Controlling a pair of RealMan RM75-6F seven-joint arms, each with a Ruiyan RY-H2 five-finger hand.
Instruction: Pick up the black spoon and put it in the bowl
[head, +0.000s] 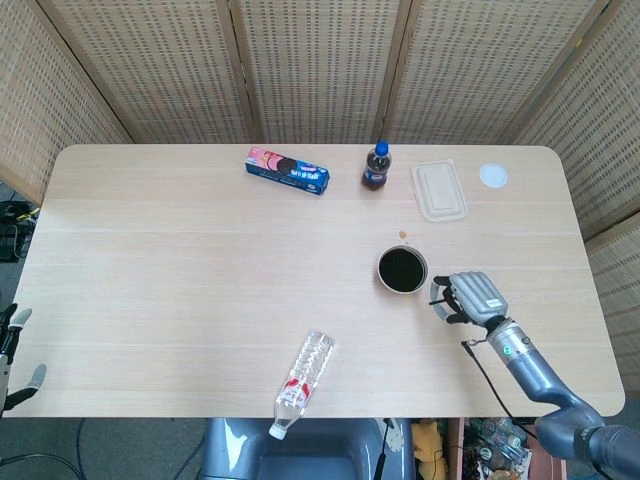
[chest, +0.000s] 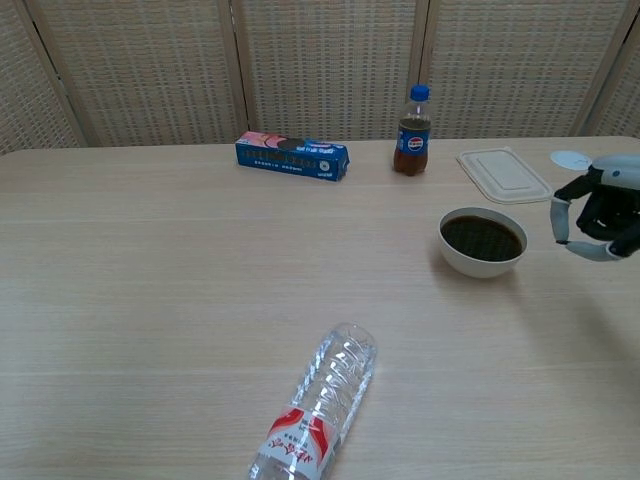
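Black spoon not discernible in either view; position cannot be told. Left hand (head: 12, 352) off the near table corner, fingers apart, empty. Water bottle (chest: 318, 408) lying on its side. Right hand (chest: 598, 212) raised just beside the bowl (chest: 482, 266), fingers curled; contents cannot be told. Cola bottle (chest: 412, 133) upright at the far edge.

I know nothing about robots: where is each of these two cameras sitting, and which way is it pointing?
Head view: high up, looking steeply down on the whole pale wooden table; shows the right hand with its arm, and the left hand at the frame's left edge.
Chest view: low, facing across the table toward the wicker screens; only the right hand shows.
Both share the white bowl of dark liquid, clear lying plastic bottle and blue biscuit box.
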